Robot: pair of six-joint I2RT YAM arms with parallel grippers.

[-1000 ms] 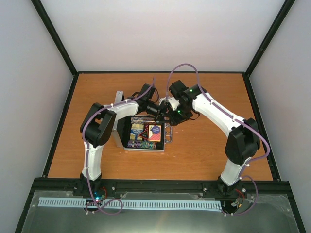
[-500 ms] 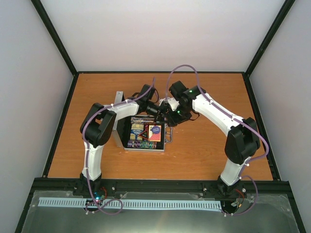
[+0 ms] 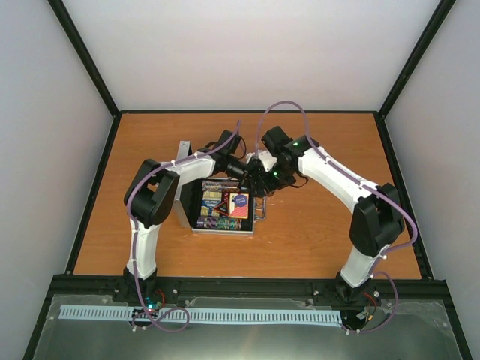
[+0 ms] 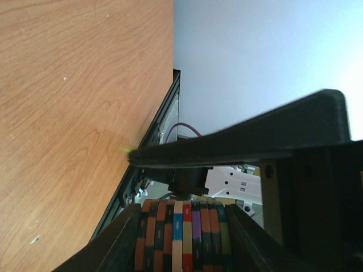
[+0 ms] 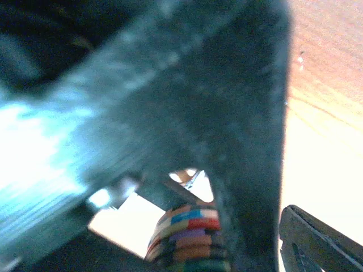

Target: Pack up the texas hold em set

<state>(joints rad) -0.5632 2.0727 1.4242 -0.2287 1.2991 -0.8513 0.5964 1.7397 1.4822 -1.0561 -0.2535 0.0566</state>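
Plain white walls (image 3: 247, 52) box in a wood-grain counter (image 3: 322, 232). A little left of its middle sits the small silver case (image 3: 223, 230), open, with its lid (image 3: 182, 196) standing upright along the left side and a metal handle (image 3: 260, 210) on the right side. The black lining holds rows of multicoloured chips (image 3: 212, 200), and a red deck (image 3: 240, 204) lies toward the right.

Both arms arch in over the case's far right corner and meet there, crowding that corner from above. The left end effector (image 4: 182, 215) is clamped on a stack of chips (image 4: 181, 241), pinched edge-on between its two black fingers (image 4: 113, 246). The stack hangs above the far edge of the case, not in it. A long black bar (image 4: 244, 141) crosses just past the stack's far end.

The right end effector (image 3: 261, 177) is right against the left one. Its own view is badly blurred. The same chip stack (image 5: 190, 235) shows beside a dark mass, and one finger (image 5: 317, 238) stands apart at lower right. Its jaws stand wide open.
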